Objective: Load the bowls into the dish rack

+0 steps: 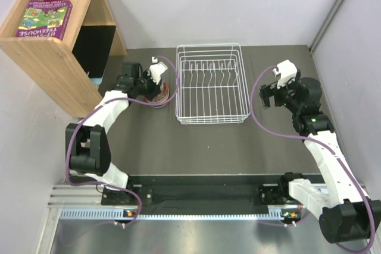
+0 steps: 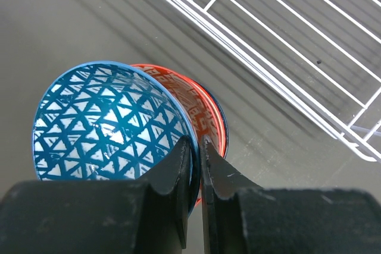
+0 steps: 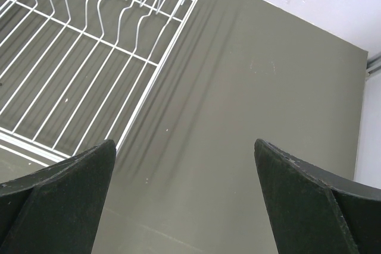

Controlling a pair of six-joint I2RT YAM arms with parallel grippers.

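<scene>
The left gripper (image 2: 197,162) is clamped on the near rim of a small round ceramic bowl with a blue-and-white triangle lattice pattern (image 2: 101,123). One black finger (image 2: 175,176) lies inside the bowl and the other presses on the outer wall, with only the rim's thickness between them. The blue-and-white bowl is tilted, its mouth facing up and towards the wrist camera. It is held over a second small round bowl, orange-red with a white pattern (image 2: 202,108), which sits directly behind it. A thin dark edge shows past the red bowl's far side, and what it belongs to cannot be told.

The blue-and-white bowl is held up above the dark grey table (image 3: 250,87), with the red one below it, just beside the left side of the white wire rectangular dish rack (image 1: 209,96) and outside it. In the overhead view the left arm's wrist covers most of them. The rack itself holds only its row of upright prongs along the far half.

The right gripper (image 3: 183,147) hangs over bare table on the rack's right side, near its right edge but not touching it. Its two dark fingers are spread wide with nothing between them.

At the far left corner stands a light wooden shelf unit (image 1: 53,63) with a purple-covered book (image 1: 44,19) lying on top.
</scene>
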